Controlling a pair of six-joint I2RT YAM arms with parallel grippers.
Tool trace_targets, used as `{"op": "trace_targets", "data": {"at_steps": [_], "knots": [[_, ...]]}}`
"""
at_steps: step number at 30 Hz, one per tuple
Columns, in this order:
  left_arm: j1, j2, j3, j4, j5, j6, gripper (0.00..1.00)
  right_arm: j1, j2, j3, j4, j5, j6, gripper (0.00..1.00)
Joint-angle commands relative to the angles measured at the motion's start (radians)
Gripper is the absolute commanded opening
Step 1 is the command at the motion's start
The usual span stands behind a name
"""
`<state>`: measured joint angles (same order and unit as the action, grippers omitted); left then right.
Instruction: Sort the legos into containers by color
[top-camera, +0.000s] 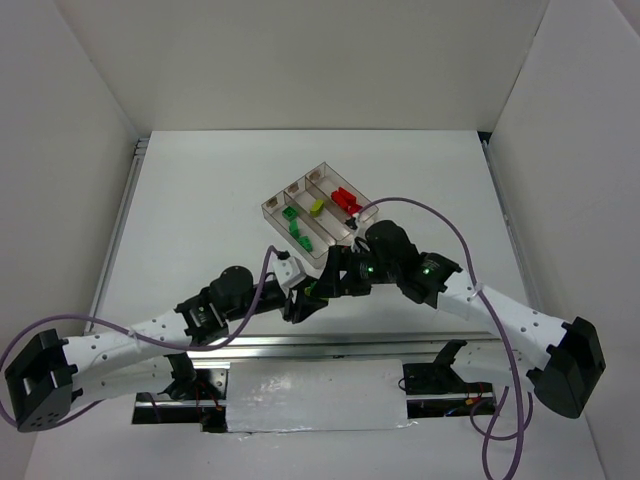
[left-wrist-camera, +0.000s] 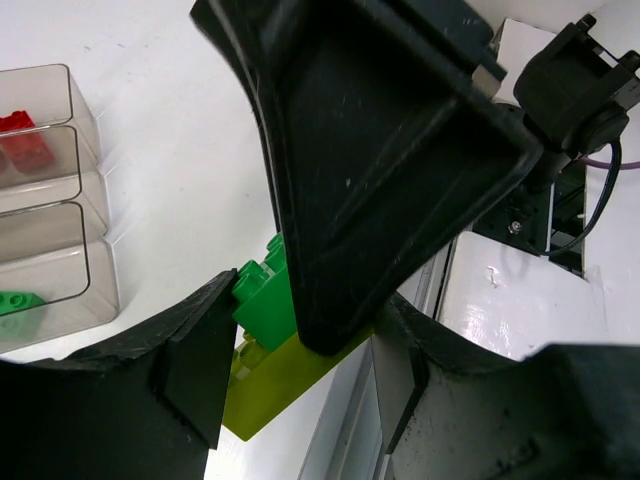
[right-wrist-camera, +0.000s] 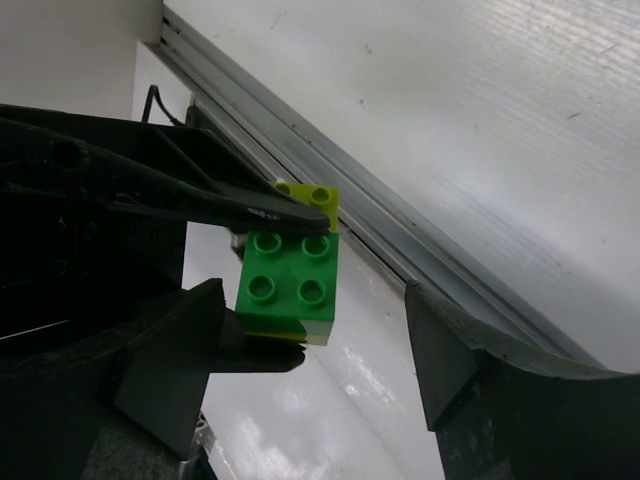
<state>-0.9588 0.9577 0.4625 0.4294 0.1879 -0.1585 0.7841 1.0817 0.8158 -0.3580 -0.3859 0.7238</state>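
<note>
Fingers (left-wrist-camera: 190, 360) of the left end effector (left-wrist-camera: 300, 335) are closed on a two-brick stack (right-wrist-camera: 288, 285): a green brick (left-wrist-camera: 258, 295) pressed onto a yellow-green brick (left-wrist-camera: 280, 390) that juts out past it. The right end effector (right-wrist-camera: 312, 310) has its jaws apart around the same stack, one finger just beside it and the other clear of it. Both arms meet over the near part of the bench (top-camera: 200, 220), close to the tray's (top-camera: 280, 195) near corner. Seen from above, green legos (top-camera: 297, 230) lie in the tray's left compartment, a yellow-green one (top-camera: 317, 207) in the middle and red legos (top-camera: 345, 198) in the right.
</note>
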Motion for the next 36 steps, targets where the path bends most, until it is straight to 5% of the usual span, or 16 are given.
{"op": "trace_targets", "data": {"at_steps": [1, 9, 10, 11, 13, 14, 15, 16, 17, 30, 36], "knots": [[-0.02, 0.016, 0.06, 0.048, 0.004, 0.043, 0.0, 0.021, 0.001, -0.017, 0.074, -0.041, -0.003, 0.78], [-0.055, 0.038, 0.079, 0.034, -0.063, 0.059, 0.01, 0.026, -0.009, -0.029, 0.114, -0.076, 0.012, 0.38], [-0.057, 0.039, 0.084, 0.022, -0.082, 0.059, 0.02, 0.026, -0.011, -0.035, 0.12, -0.085, 0.015, 0.13], [-0.058, 0.044, 0.087, 0.017, -0.1, 0.059, 0.05, 0.026, -0.014, -0.038, 0.125, -0.088, 0.022, 0.03], [-0.058, 0.047, 0.091, 0.008, -0.168, 0.034, 0.38, 0.027, -0.023, -0.052, 0.142, -0.094, 0.029, 0.0], [-0.058, 0.047, 0.093, 0.006, -0.183, 0.022, 0.38, 0.026, -0.026, -0.053, 0.148, -0.094, 0.031, 0.0], [-0.057, 0.049, 0.094, 0.003, -0.235, 0.013, 0.53, 0.026, -0.029, -0.058, 0.152, -0.094, 0.034, 0.0], [-0.058, 0.052, 0.102, -0.003, -0.251, -0.005, 0.84, 0.026, -0.032, -0.067, 0.171, -0.093, 0.035, 0.0], [-0.058, 0.052, 0.11, -0.009, -0.269, -0.018, 0.99, 0.026, -0.039, -0.072, 0.178, -0.087, 0.035, 0.0], [-0.057, -0.114, 0.272, -0.292, -0.412, -0.423, 1.0, -0.046, -0.206, -0.23, 0.431, 0.169, -0.046, 0.0], [-0.055, -0.169, 0.294, -0.348, -0.325, -0.539, 1.0, -0.089, -0.345, -0.294, 0.549, 0.061, -0.104, 0.0]]}}
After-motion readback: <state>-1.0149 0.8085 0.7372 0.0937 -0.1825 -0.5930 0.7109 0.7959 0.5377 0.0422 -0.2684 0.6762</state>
